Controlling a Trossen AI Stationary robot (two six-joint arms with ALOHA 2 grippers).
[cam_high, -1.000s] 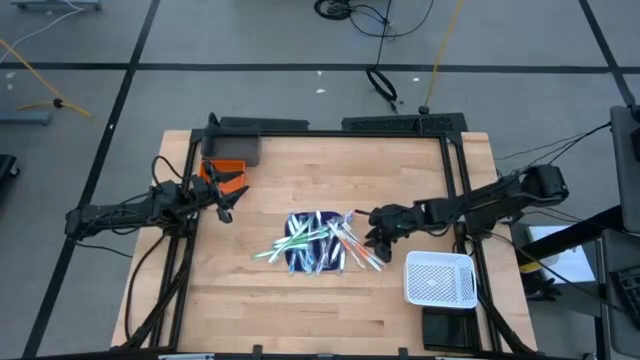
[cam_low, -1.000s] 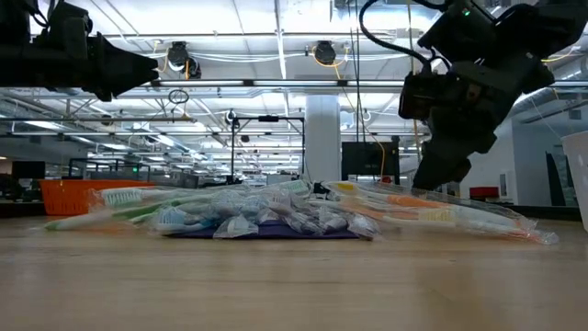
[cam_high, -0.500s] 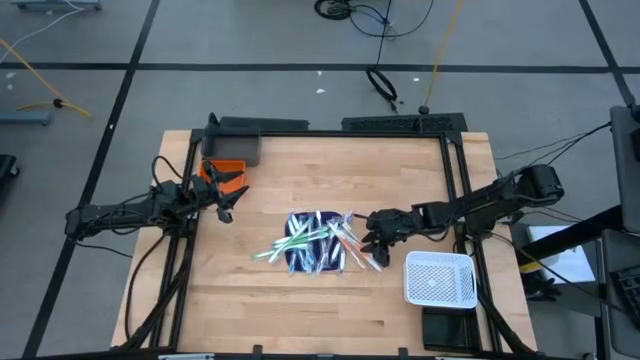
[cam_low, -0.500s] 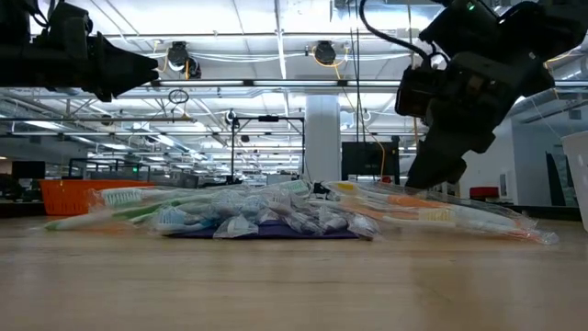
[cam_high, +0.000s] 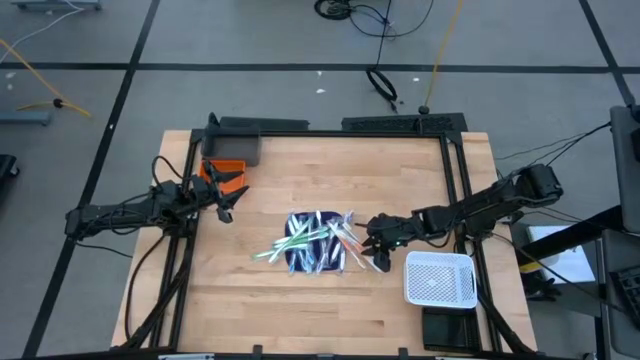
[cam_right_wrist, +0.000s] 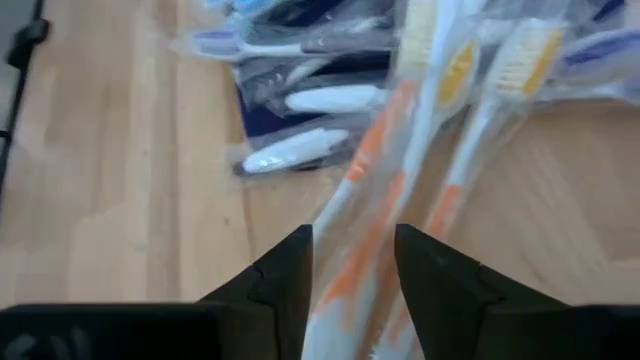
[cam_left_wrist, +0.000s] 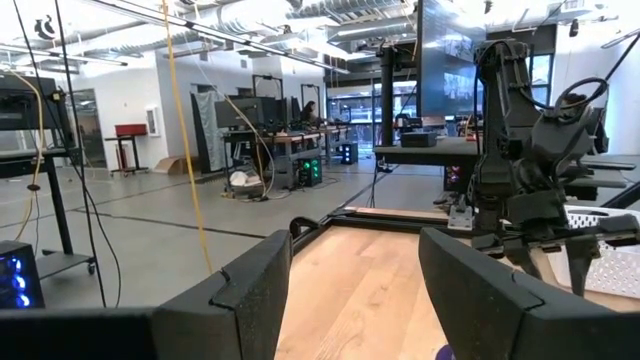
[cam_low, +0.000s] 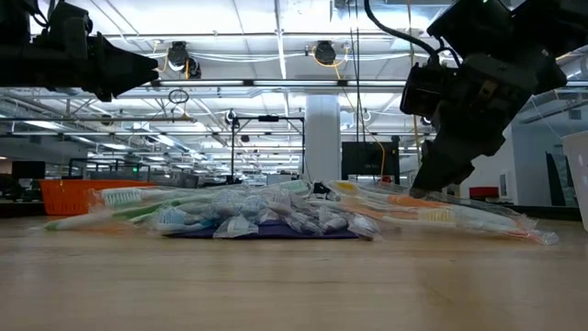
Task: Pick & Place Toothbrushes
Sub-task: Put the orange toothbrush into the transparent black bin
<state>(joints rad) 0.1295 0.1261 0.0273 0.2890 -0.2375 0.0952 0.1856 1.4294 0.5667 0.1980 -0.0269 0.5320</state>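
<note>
Toothbrushes (cam_high: 318,243) lie heaped mid-table on a dark blue mat (cam_high: 303,258), most in clear wrappers; the orange-and-white ones fan out toward the white basket (cam_high: 439,279). Right gripper (cam_high: 377,244) is low over that fan; its wrist view shows the fingers (cam_right_wrist: 283,275) parted with an orange-handled brush (cam_right_wrist: 362,225) lying between them; no grip seen, nothing lifted. Left gripper (cam_high: 228,203) waits well apart near the orange bin (cam_high: 224,170), open, empty.

Handling, my judgement: brushes light and stiff; wrappers slick and crinkly, likely to slide or drag a neighbour along; best taken across mid-handle, where one lies clear of the rest; the overlapping heads look a poor place to pinch.
</note>
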